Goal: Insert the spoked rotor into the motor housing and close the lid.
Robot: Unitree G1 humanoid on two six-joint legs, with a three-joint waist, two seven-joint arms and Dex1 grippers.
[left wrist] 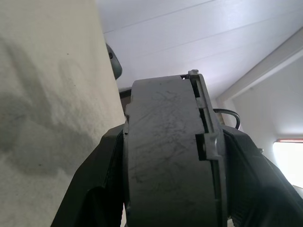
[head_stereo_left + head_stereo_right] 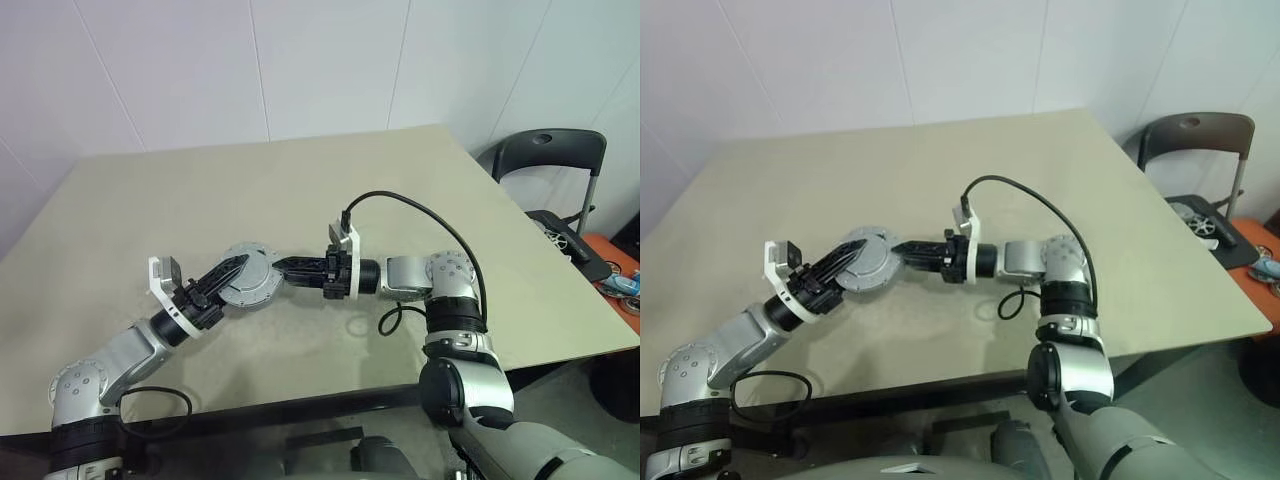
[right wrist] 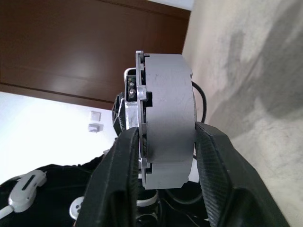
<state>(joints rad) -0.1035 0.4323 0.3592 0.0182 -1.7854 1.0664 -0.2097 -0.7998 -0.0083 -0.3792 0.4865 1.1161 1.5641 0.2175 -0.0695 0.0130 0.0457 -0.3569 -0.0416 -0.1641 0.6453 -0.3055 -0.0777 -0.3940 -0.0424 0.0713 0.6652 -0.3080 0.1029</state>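
Left eye view has the motor housing (image 2: 252,276), a round, silver-grey metal drum with a flat face, lifted well above the beige matte desk (image 2: 300,180), caught between both arms. From the near left, the left claw (image 2: 222,278) reaches in with its tapered black fingers lying across the housing's face and edge; from the right, the right claw (image 2: 292,268) comes in level and meets the housing's right side. Left wrist view looks along the drum's broad scuffed grey side wall (image 1: 163,156), with a stepped, notched flange at one face, and the black fingers (image 1: 90,189) pressed against either side, so this claw grips the housing. Right wrist view shows the same drum edge-on, smooth pale metal (image 3: 168,118) with a thin plate and small screws at one face, and the right claw's glossy black fingers (image 3: 215,165) closed on its two flat sides. A black chair (image 2: 550,165) stands at the far right beyond the desk.
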